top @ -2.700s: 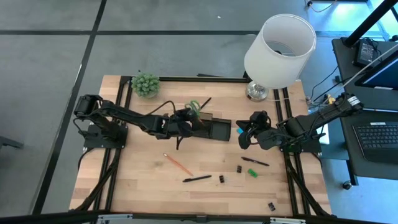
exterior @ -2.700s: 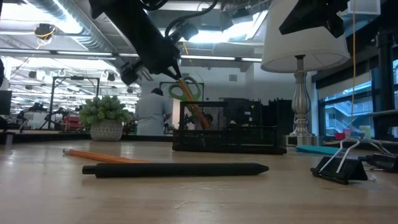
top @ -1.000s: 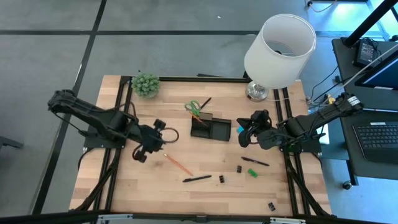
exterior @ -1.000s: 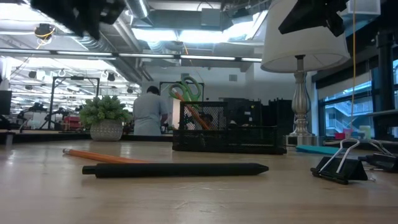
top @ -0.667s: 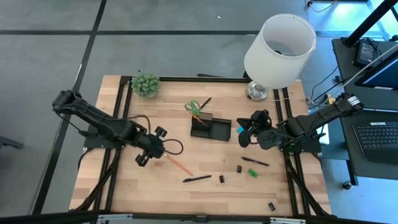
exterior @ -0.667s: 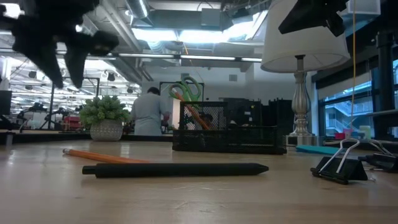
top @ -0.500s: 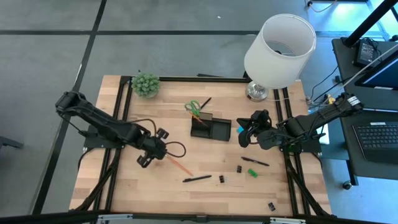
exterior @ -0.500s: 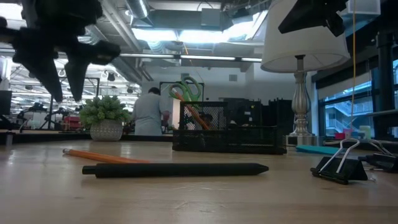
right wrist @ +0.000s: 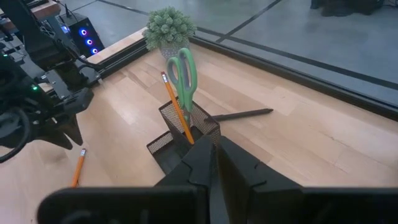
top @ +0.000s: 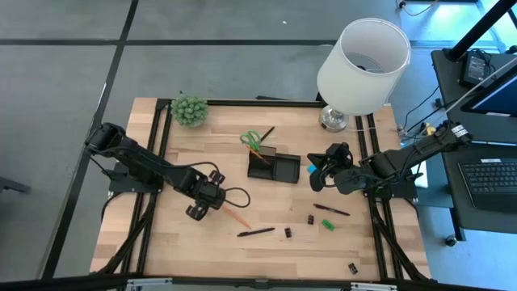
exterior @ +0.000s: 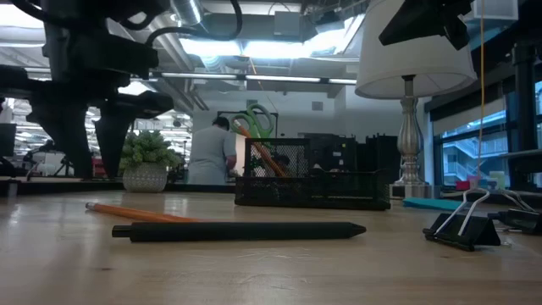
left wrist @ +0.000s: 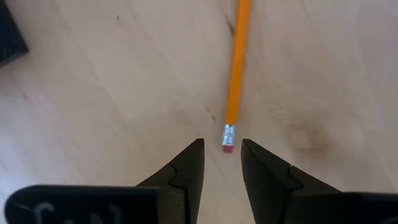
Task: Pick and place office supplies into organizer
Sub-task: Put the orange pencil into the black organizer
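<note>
Left gripper (top: 202,208) hovers low over the table (top: 186,242), fingers (left wrist: 186,171) apart and pointing down, with nothing between them. Right at their tips lies a pencil (left wrist: 235,81), eraser end nearest the fingers, flat on the wood and running toward 4 o'clock in the high view. From table height the dark fingers (exterior: 72,140) hang just above the pencil (exterior: 140,213).

The organizer (top: 273,167) sits near table centre, at about 2 o'clock from the left gripper. Green-handled scissors (top: 251,139) and a second pencil (right wrist: 177,115) stand upright in its left compartment, handles up, clear in the right wrist view (right wrist: 183,71). A black pen (top: 266,132) lies on the table just beyond them, toward 12.

Between 6 and 7 o'clock from the organizer a second pen (top: 255,232) lies flat, with a small black clip (top: 287,233) beside it. Further right are another clip (top: 310,219), a green piece (top: 327,224) and a third pen (top: 331,210). One more clip (top: 353,267) sits near the front edge.

Right gripper (top: 317,179) waits at 3 o'clock from the organizer, fingers (right wrist: 211,162) pressed together and empty, with a blue pad (top: 311,169) just beside it.
</note>
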`<state>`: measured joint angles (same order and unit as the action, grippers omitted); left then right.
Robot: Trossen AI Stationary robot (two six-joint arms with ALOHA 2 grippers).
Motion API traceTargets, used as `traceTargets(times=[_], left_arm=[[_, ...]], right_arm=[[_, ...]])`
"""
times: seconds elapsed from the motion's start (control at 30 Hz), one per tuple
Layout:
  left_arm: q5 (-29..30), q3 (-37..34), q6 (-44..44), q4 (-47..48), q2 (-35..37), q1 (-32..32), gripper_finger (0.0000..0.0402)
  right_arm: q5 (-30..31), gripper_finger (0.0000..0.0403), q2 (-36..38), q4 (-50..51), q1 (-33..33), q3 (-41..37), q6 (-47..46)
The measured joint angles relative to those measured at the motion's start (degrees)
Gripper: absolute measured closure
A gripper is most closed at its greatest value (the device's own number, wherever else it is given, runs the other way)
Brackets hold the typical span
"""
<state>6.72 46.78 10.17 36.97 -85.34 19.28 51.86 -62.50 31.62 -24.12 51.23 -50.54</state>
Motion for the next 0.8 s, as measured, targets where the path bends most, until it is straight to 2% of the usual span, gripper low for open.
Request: traceTargets(times=[0.37,0.6,0.8], left_arm=[[-0.9,-1.2,-1.3,0.0,0.0,-0.7,0.0301],[-1.9,-4.0,-2.1,-5.5,0.0,-0.7,0.0301],[-1.9,-4.3,-2.1,-5.6,0.0,-0.7,0.0301]], right_arm=[[-0.4,0.0374,0.0,0.0,0.0,0.0,-0.2],[-0.4,0.0374,0.0,0.0,0.0,0.0,-0.2],[-0.4,0.0374,0.0,0.0,0.0,0.0,-0.2]])
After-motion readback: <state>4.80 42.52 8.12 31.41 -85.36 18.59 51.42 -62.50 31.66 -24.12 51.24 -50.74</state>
